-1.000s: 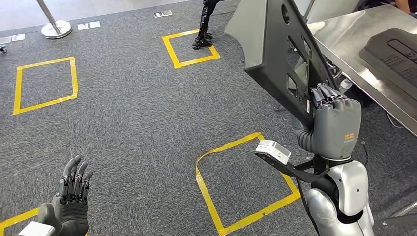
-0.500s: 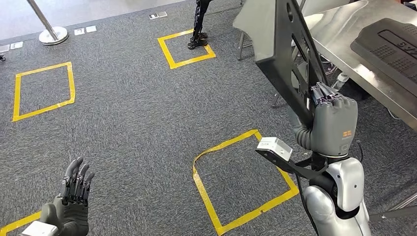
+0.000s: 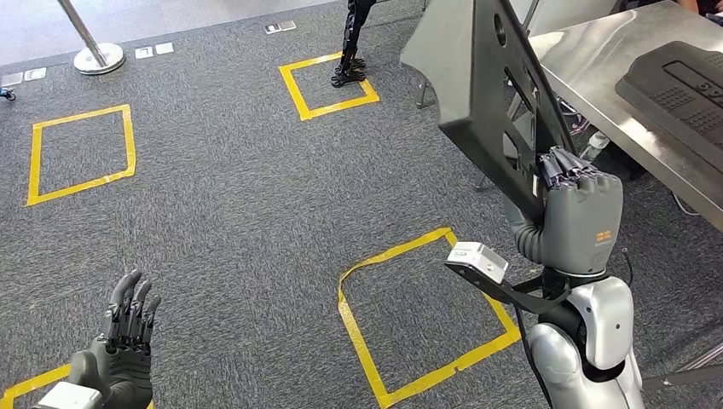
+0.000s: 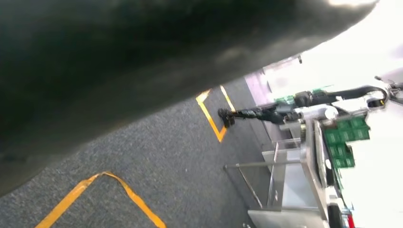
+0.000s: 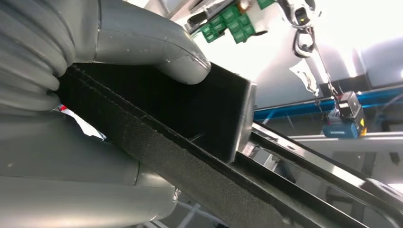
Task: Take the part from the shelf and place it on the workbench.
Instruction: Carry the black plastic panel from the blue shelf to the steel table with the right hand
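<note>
Grey carpet floor (image 3: 222, 213) with yellow tape squares: one just ahead of me (image 3: 426, 315), one far left (image 3: 81, 153), one further off (image 3: 328, 83) with a dark stand foot (image 3: 349, 72) on its far edge. Chrome post base (image 3: 89, 55) at the far left edge of the carpet. Steel workbench (image 3: 597, 68) to my right, shiny top, a dark ribbed tray (image 3: 678, 81) lying on it. More floor and tape in my left wrist view, plus a metal-framed rack with green boards (image 4: 344, 137) far off, blurry.

My right hand (image 3: 580, 217) is raised in front of me, fingers (image 3: 567, 170) curled tight over the lower edge of the part (image 3: 486, 94), thumb clamped on the other face. The part is a big flat dark-grey panel with cutouts and a round hole near its top, held upright and tilted, in the air, over the carpet beside the near edge of the workbench, not on it. In the right wrist view, my thumb (image 5: 152, 42) presses on the black panel edge (image 5: 190, 123), grip firm.

My left hand (image 3: 124, 349) is low at my left side, palm up-ish, fingers straight and slightly apart, holding nothing, over the carpet near a tape corner (image 3: 34, 379).
</note>
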